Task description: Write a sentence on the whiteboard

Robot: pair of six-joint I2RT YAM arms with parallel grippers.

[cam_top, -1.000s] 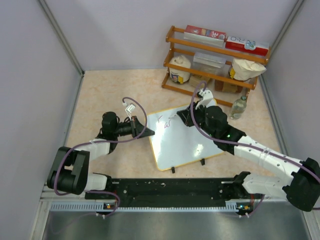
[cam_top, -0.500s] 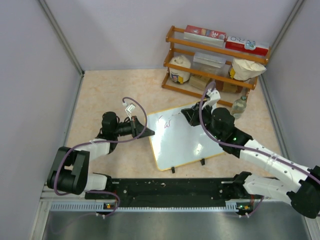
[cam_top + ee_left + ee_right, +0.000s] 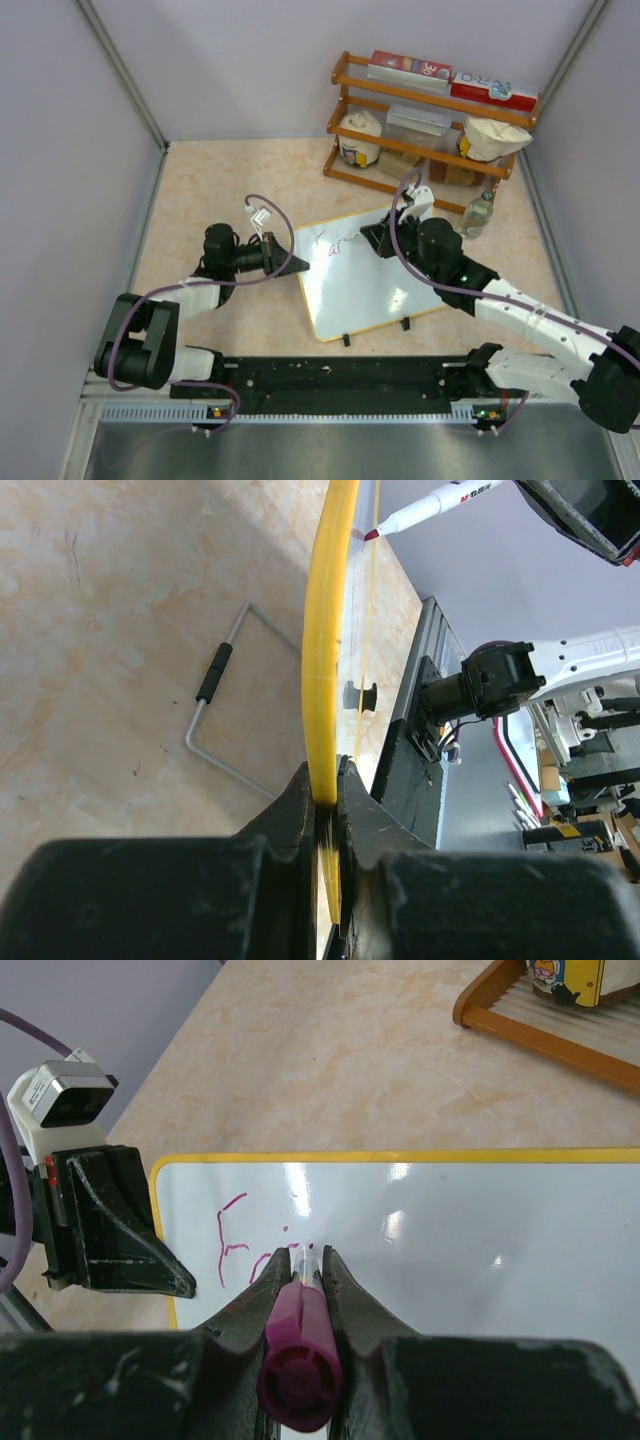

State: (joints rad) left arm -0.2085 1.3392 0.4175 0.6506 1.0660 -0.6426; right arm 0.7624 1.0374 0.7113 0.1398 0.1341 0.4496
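The whiteboard (image 3: 360, 280) lies tilted on the table, white with a yellow frame (image 3: 322, 670). My left gripper (image 3: 298, 266) (image 3: 325, 788) is shut on its left edge. My right gripper (image 3: 372, 238) (image 3: 305, 1255) is shut on a magenta marker (image 3: 300, 1360) whose white barrel (image 3: 440, 500) points down at the board's upper left area. The sentence (image 3: 330, 243) shows as a few pink strokes (image 3: 235, 1245) near the top left corner, partly hidden behind my right fingers. My left gripper also appears beside the board (image 3: 110, 1230) in the right wrist view.
A wooden shelf (image 3: 430, 130) with boxes, a jar and a bag stands at the back right. A clear bottle (image 3: 478, 215) stands just right of the board's far corner. A wire stand (image 3: 225, 670) lies on the table under the board. A black rail (image 3: 340, 375) runs along the near edge.
My right gripper with the marker swung slightly toward the back right, then came back left and down over the board's upper left. The left gripper has held still on the frame.
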